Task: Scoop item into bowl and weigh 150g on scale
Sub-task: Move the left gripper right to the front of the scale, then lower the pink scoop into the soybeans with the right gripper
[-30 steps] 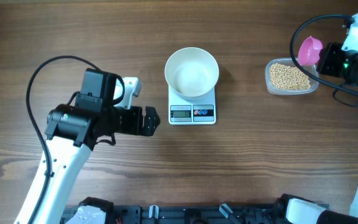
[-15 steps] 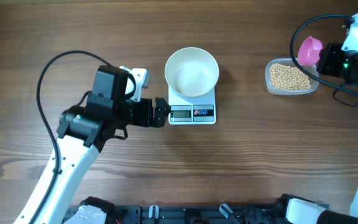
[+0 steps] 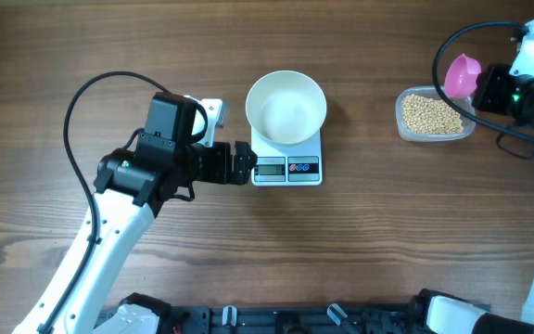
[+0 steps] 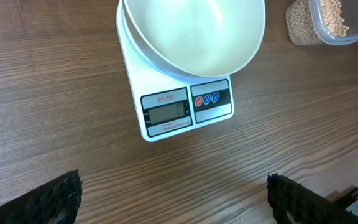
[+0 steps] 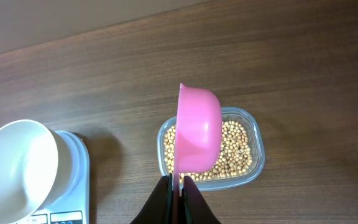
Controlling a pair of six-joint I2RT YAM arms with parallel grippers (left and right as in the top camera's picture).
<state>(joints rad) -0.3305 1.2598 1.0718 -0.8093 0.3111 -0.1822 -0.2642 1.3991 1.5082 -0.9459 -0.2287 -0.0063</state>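
**Pink scoop (image 5: 197, 134) held over beans (image 5: 235, 152); bowl (image 3: 286, 109) waits empty**

The bowl sits on the scale (image 3: 286, 170) mid-tabletop (image 3: 387, 250), ready for weighing. The left gripper (image 3: 246, 164) gapes empty beside the scale, not touching it. The right gripper (image 5: 179, 183) pinches the scoop above the tub (image 5: 258, 155) near the right edge.

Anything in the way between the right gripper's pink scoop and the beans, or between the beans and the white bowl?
Nothing visible. The right gripper holds the pink plastic scoop near the lidless clear plastic tub of small tan beans; only bare wooden table separates it from the round white bowl on the white square scale.
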